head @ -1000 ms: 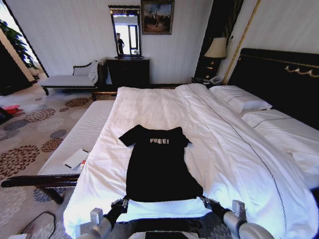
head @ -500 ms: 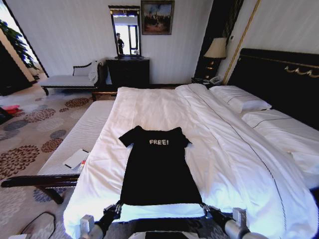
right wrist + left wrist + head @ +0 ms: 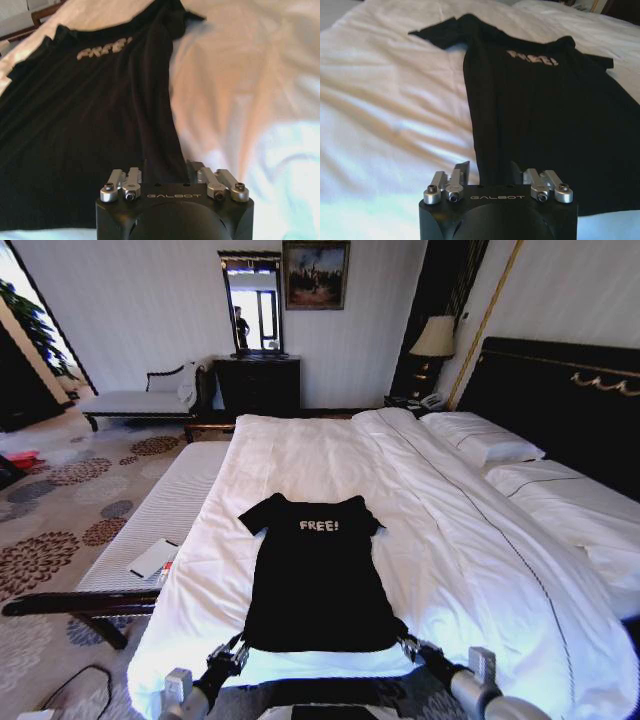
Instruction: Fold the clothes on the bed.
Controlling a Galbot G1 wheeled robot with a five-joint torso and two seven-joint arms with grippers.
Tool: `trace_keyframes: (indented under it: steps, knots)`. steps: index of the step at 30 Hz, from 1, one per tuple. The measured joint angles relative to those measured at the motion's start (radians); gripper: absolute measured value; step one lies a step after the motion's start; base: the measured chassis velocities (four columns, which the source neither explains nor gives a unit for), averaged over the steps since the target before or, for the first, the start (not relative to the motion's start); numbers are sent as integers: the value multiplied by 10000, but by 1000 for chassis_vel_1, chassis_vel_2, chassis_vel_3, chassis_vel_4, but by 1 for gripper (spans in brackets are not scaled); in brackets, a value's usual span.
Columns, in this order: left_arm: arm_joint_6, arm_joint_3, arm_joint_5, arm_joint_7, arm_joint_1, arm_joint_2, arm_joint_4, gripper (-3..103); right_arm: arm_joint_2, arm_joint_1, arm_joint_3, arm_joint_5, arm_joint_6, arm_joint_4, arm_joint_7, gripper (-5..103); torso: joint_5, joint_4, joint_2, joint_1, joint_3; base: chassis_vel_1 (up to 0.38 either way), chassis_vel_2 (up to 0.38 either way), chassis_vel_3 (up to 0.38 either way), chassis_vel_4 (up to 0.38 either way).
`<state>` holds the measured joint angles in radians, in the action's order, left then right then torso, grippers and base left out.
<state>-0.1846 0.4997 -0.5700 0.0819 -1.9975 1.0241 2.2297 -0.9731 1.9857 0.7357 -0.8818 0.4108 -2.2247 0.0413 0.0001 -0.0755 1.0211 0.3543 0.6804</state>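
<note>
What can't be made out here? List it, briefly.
- T-shirt hem corners: covered by the left gripper and right gripper in the wrist views.
- Chest lettering: blurred in the wrist views.
- Headboard: cut off by the head view's right edge.
- Flat white item on the bench: too small to identify in the head view.

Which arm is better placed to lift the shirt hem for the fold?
Neither clearly. The left tool is releasing one hem corner of the shirt, the right tool the other.

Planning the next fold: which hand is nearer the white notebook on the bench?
Left. The left hand is releasing the T-shirt's hem corner on the notebook's side; the right hand is releasing the far corner.
</note>
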Motion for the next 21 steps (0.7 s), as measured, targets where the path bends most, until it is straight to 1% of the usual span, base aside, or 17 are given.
trace_keyframes:
  steps: [1,2,3,4,5,7,8,9,10,11,12,13,14,15,18,19,21]
  knots:
    - [1,60,-2,0,15,39,31,57,30,-56,127,-116,37,-71,35,47,-1,-3,0,0,0,0,0,0,0]
    - [1,60,-2,0,15,39,31,57,30,-56,127,-116,37,-71,35,47,-1,-3,0,0,0,0,0,0,0]
    - [1,144,-13,3,64,94,42,63,95,-224,348,-397,113,-124,127,52,-1,-3,0,0,0,0,0,0,0]
    - [2,174,-23,6,81,112,44,63,125,-292,420,-499,146,-130,165,58,-1,-3,0,0,0,0,0,0,0]
    - [3,238,-55,15,110,149,51,68,178,-410,552,-689,197,-131,230,58,-1,-1,0,0,0,0,0,0,0]
    - [5,472,-161,37,136,266,108,80,473,-964,996,-1504,388,43,425,69,-2,-1,0,0,0,0,0,0,0]
    - [5,472,-161,37,136,266,108,80,473,-964,996,-1504,388,43,425,69,-2,-1,0,0,0,0,0,0,0]
    - [10,542,-157,37,137,299,121,80,572,-1161,1062,-1762,443,141,476,74,-1,-2,0,0,0,0,0,0,0]
    - [22,612,-132,40,141,333,131,85,673,-1415,1111,-2099,518,261,541,80,-1,-2,0,0,1,0,0,0,0]
    - [41,702,-72,45,155,382,176,90,884,-2141,1111,-3047,766,569,773,85,2,-2,-1,0,0,0,0,0,0]
    - [41,742,-72,61,167,401,222,95,980,-2582,1064,-3627,895,737,922,90,1,-2,0,0,0,0,0,0,0]
    - [41,807,-80,70,186,414,285,98,1080,-3140,977,-4265,1046,955,1063,90,0,-1,-1,0,0,0,0,0,0]
    - [41,807,-80,70,186,414,285,98,1080,-3140,977,-4265,1046,955,1063,90,0,-1,-1,0,0,0,0,0,0]
    - [42,858,-82,80,198,416,321,98,1148,-3619,889,-4701,1162,1146,1164,95,1,-1,0,-1,0,0,0,0,0]
    - [89,1248,-70,91,362,303,463,100,1268,-6023,413,-7023,2007,2358,1774,100,2,7,-2,1,1,0,0,0,0]
    - [89,1248,-70,91,362,303,463,100,1268,-6023,413,-7023,2007,2358,1774,100,2,7,-2,1,1,0,0,0,0]
    - [99,1287,-133,87,505,175,458,100,1236,-6709,342,-7620,2386,2837,1998,100,1,3,-2,2,2,0,0,0,0]
